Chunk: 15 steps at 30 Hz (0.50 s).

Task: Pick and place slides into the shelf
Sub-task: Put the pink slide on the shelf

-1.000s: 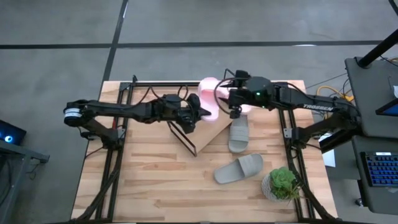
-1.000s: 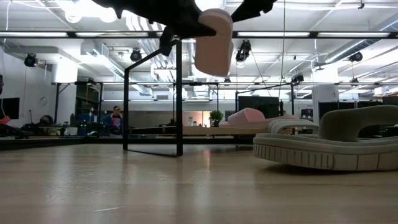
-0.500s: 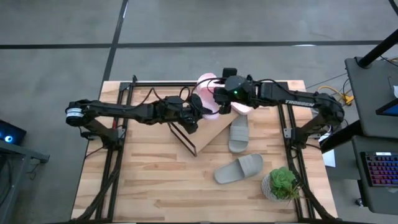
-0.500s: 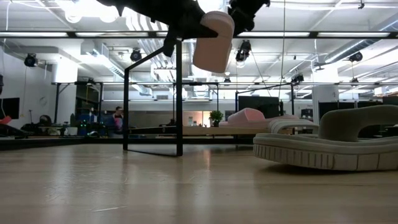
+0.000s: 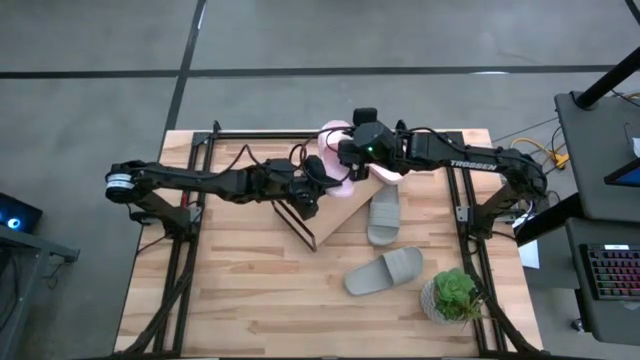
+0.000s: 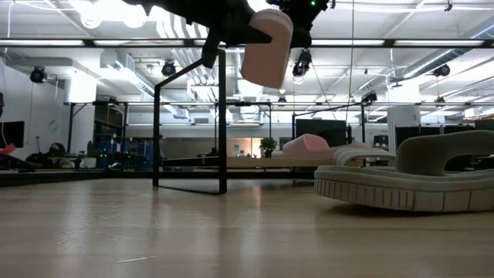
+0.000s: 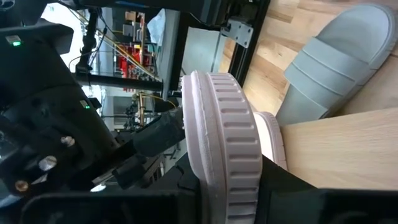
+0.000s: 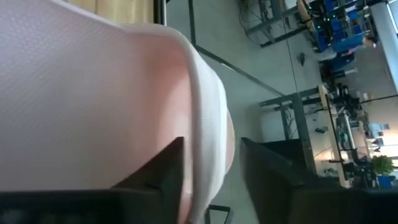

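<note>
A pale pink slide (image 5: 338, 178) (image 6: 266, 46) hangs on edge above the shelf (image 5: 340, 212), a slanted wood board on a black wire frame. My left gripper (image 5: 322, 180) is shut on it from the table's left. My right gripper (image 5: 350, 165) reaches in from the right and closes around its strap (image 8: 205, 124). A second pink slide (image 5: 388, 173) lies on the board, and a grey slide (image 5: 383, 215) lies on the table beside it. Another grey slide (image 5: 385, 272) rests sole-down on the table. My left gripper pinches the pink slide across its thickness at the end nearest the wrist (image 7: 227, 186), the ribbed sole edge rising between the fingers. The fingers come level from the table's left. The slide stands on edge, lifted clear of shelf and table. My right gripper has the strap's curved edge (image 8: 208, 155) between its two fingers, one finger (image 8: 158, 171) against the inner face and the other beside the outer face. It comes slanting down from the table's right. Whether the outer finger touches, I cannot tell.
A small potted plant (image 5: 455, 295) stands near the table's front right corner. The shelf's black frame post (image 6: 221, 116) rises left of the held slide. Bare wood table lies toward the near left (image 5: 230, 290).
My right gripper has moved toward the table's left and tipped downward, coming up against the pink slide held by my left gripper. The slide stays lifted on edge, about where it was.
</note>
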Available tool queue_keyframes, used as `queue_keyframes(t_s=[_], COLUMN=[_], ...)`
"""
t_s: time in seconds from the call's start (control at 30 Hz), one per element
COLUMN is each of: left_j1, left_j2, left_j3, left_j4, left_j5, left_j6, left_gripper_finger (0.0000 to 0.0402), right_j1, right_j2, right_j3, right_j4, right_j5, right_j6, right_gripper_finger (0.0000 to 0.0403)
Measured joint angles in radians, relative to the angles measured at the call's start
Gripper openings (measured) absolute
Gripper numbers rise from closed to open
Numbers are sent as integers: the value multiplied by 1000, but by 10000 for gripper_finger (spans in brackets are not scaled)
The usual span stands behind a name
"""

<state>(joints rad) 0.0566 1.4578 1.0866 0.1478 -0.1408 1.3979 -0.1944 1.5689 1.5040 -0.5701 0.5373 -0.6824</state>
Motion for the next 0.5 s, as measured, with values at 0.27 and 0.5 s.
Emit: queue_keyframes(t_s=[0.27,0.5], left_j1=[-4,-4], left_j2=[-1,-13], left_j3=[0,0], left_j4=[4,-5], left_j5=[-7,-13], left_j6=[-90,-200], left_gripper_finger=[91,104], right_j1=[2,0], right_j2=[0,-3], right_j3=[-1,-3], right_j4=[3,12], right_j5=[-2,2], right_j6=[-53,-72], right_gripper_finger=[12,10])
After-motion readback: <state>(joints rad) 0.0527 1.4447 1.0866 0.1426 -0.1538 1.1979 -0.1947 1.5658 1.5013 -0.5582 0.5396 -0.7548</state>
